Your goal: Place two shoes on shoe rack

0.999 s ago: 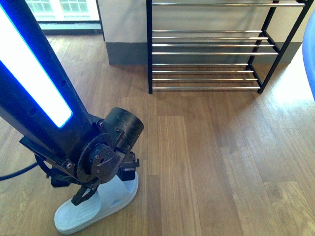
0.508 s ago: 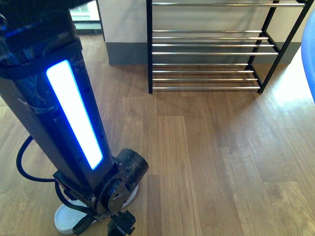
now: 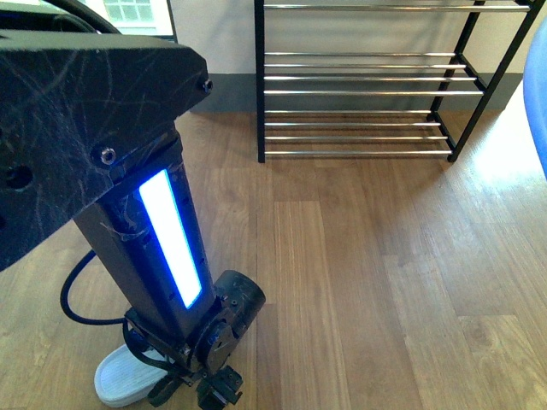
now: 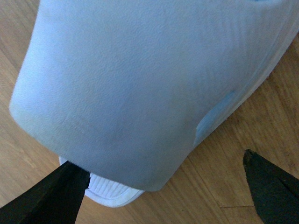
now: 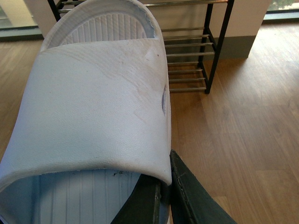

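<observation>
Wood flooring (image 3: 385, 282) met the shoe rack (image 3: 359, 79). Well short of it, the left gripper (image 4: 166, 164) straddled a slipper (image 4: 140, 84) with fingers (image 4: 56, 196) spread. The right gripper (image 5: 168, 189) pinched a second slipper (image 5: 93, 107).

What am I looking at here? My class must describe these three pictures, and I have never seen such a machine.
This is a robot with two arms, each ending in a two-fingered gripper. The front picture comes from a camera on its body: its black left arm, with a glowing blue strip, reaches down to a pale blue rubber slide slipper on the wooden floor; a black-framed shoe rack with chrome rods stands beyond. The other two pictures come from cameras on the wrists. The left gripper is open, a finger on either side of that slipper. The right gripper is shut on the strap edge of a second pale blue slipper.
</observation>
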